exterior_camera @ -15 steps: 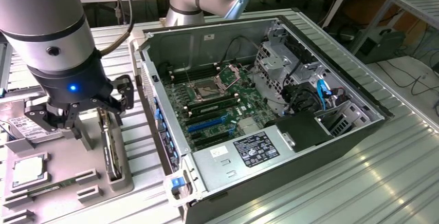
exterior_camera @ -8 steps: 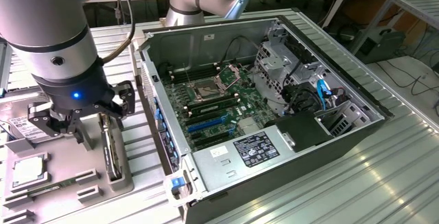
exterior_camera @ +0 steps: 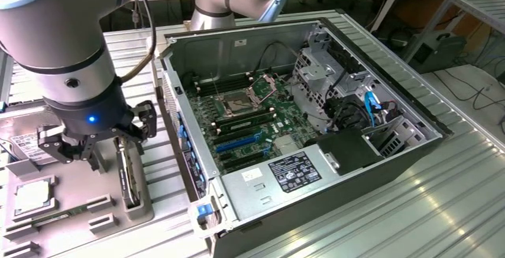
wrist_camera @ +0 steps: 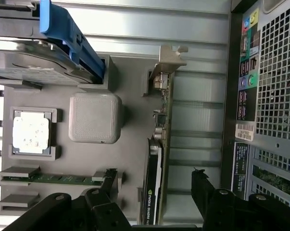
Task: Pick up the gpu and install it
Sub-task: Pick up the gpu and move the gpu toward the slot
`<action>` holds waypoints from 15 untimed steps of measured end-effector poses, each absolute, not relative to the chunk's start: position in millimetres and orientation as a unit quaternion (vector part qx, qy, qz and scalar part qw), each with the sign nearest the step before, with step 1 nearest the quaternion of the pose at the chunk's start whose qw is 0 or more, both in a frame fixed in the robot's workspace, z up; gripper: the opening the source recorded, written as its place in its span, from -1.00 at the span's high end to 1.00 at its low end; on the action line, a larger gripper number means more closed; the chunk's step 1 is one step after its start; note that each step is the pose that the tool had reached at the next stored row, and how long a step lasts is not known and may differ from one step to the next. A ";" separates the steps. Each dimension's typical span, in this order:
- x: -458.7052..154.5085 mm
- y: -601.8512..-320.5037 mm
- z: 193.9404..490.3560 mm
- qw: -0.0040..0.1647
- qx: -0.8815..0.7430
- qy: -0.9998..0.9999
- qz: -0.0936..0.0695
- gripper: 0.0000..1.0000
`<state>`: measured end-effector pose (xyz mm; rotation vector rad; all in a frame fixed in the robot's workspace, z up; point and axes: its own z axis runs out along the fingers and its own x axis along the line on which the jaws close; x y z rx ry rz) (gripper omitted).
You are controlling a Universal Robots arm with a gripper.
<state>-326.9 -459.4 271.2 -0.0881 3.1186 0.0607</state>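
Farthest toward the exterior view's left, the grey moulded tray (exterior_camera: 79, 178) keeps spare parts in shaped pockets: a silver hard drive (wrist_camera: 34, 72) with a white label and a blue plastic rail, a square processor (wrist_camera: 31, 132) with a dull metal lid, and a long, narrow green memory stick (wrist_camera: 53, 179).

Above that tray hangs the gripper (exterior_camera: 99, 144), its black fingers (wrist_camera: 108, 185) spread wide and holding nothing. Just below it, slightly toward the exterior view's right, stands the gpu (exterior_camera: 130, 181), set on edge in a slot of the tray.

In the wrist view the card lies in the gap between the two fingers, with free room on each side. Its long axis runs along that gap, so the jaws face its two flat sides across the thin dimension. I judge there is no contact yet.

The card is a thin green board with a matte black cooler (wrist_camera: 152, 183) on one face. A bright silver bracket (wrist_camera: 169, 60) with a bent tab sits at the end away from the gripper.

Further toward the exterior view's right lies the open computer case (exterior_camera: 236, 48), made of grey sheet metal. Its green motherboard (exterior_camera: 261, 113) faces up and shows blue and black slots. The case rests on a ribbed metal table (exterior_camera: 442, 210).
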 end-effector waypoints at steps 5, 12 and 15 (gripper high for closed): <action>-326.9 -460.5 262.3 0.011 -0.028 0.999 0.020 -0.44; -326.9 -461.6 246.8 0.011 -0.028 0.999 0.020 -0.44; -326.9 -461.9 242.6 0.011 -0.028 0.999 0.020 -0.44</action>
